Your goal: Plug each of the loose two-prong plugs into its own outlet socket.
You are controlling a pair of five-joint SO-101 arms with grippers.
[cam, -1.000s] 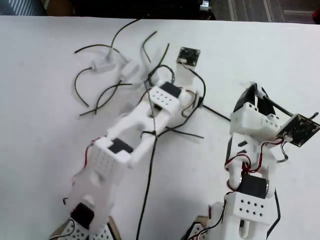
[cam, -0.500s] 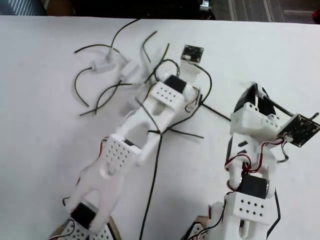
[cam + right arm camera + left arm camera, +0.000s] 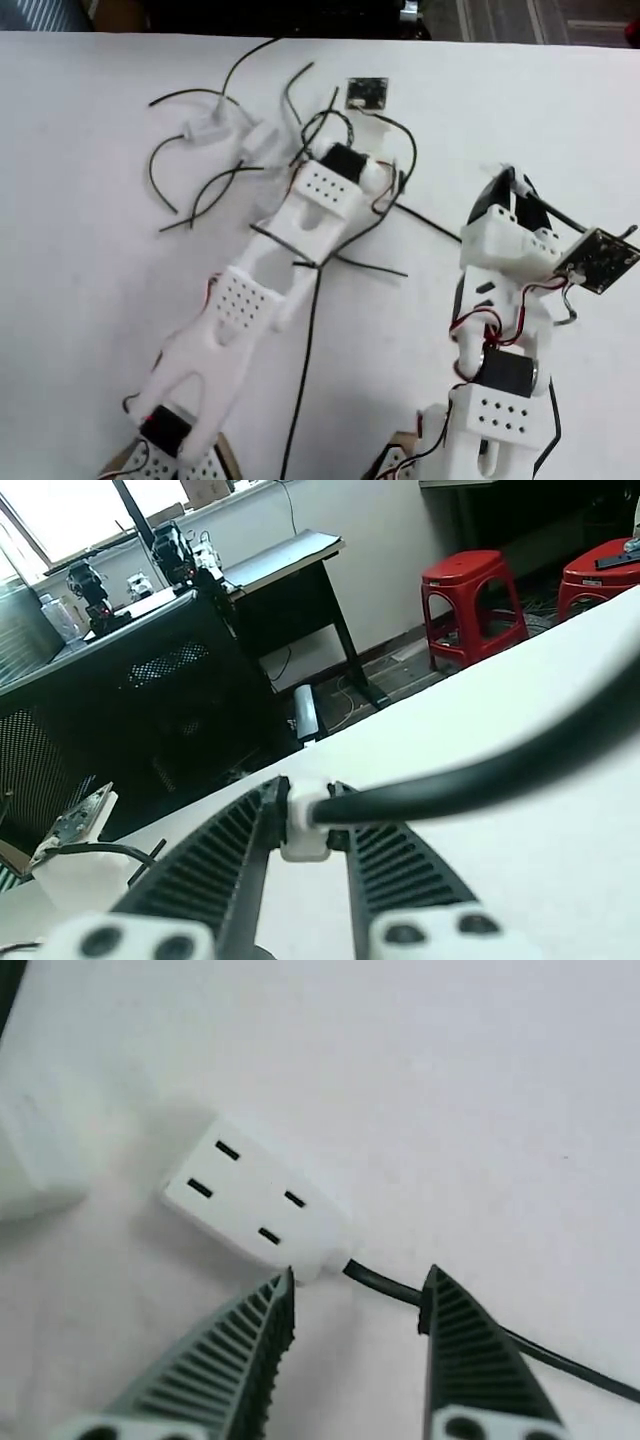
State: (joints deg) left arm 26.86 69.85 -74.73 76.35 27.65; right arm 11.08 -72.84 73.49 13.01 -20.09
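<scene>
Fingers of your left arm (image 3: 258,1355) stand released astride the cord (image 3: 385,1285), just behind the outlet socket (image 3: 255,1200) on the counter (image 3: 450,1080), probably to steady it; your right fingers (image 3: 230,870) clench a plug (image 3: 303,825) for inserting.

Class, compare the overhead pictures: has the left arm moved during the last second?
Yes. Judged against the right arm, which has kept its place, the left arm has stretched away from its base, toward the far edge of the table.
</scene>
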